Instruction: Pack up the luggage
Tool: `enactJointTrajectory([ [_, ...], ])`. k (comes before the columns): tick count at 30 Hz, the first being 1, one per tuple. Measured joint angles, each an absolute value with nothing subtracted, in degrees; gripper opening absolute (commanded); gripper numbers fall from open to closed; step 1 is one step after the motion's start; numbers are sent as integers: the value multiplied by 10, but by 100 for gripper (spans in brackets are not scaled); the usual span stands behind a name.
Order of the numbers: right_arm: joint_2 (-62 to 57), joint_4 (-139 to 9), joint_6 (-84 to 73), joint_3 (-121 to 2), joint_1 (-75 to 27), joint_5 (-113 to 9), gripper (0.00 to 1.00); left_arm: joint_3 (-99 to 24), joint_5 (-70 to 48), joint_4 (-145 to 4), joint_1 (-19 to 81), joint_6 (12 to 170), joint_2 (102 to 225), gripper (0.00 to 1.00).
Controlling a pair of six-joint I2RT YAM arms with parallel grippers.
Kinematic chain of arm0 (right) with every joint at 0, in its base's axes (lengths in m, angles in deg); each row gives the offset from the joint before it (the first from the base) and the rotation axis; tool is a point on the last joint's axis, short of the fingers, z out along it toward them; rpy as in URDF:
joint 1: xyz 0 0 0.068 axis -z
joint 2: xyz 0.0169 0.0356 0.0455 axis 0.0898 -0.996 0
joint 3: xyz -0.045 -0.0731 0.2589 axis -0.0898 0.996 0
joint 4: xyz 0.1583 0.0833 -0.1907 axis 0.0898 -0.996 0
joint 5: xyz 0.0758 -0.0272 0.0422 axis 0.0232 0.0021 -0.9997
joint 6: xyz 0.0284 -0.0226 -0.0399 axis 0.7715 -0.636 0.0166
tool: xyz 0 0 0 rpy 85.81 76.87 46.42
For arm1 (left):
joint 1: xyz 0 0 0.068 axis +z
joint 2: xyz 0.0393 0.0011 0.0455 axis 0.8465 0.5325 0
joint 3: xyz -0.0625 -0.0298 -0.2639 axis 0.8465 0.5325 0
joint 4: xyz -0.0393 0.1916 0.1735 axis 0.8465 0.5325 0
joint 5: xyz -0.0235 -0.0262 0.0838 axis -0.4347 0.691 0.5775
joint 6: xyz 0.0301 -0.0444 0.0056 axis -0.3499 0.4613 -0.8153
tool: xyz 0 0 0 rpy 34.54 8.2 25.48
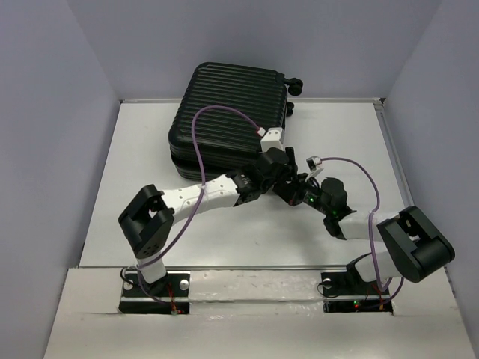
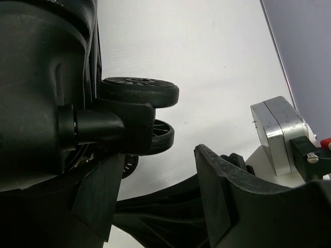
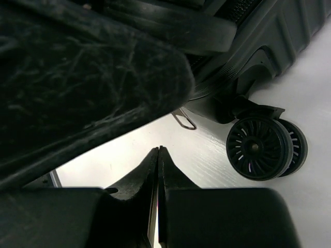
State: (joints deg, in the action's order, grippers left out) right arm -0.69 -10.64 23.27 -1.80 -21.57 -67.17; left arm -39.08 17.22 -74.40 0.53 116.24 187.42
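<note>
Here's the white table [image 1: 127,194], matte and faintly grained up close in the wrist views, and it's boxed in on three sides by pale grey panels: the back wall [image 1: 247,37], the left wall [image 1: 45,149] and the right wall [image 1: 441,112]. Along the far edge a thin raised rim [image 1: 337,100] runs where the table meets the back wall. At the near edge a shiny strip [image 1: 247,267] separates it from a glossy white ledge [image 1: 247,333] in front, its surface catching soft reflections.
</note>
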Motion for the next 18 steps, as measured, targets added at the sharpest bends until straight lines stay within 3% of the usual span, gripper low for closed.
enactJointTrajectory([
  [3,-7,-106,234,-17,-216,-667,40,-392,172,-747,6,1162,1878,63],
  [7,-7,-115,219,-17,-214,-657,57,-395,176,-753,7,1163,1878,59],
  [18,-59,-108,171,-49,-207,-694,60,-395,182,-756,9,1162,1878,37],
])
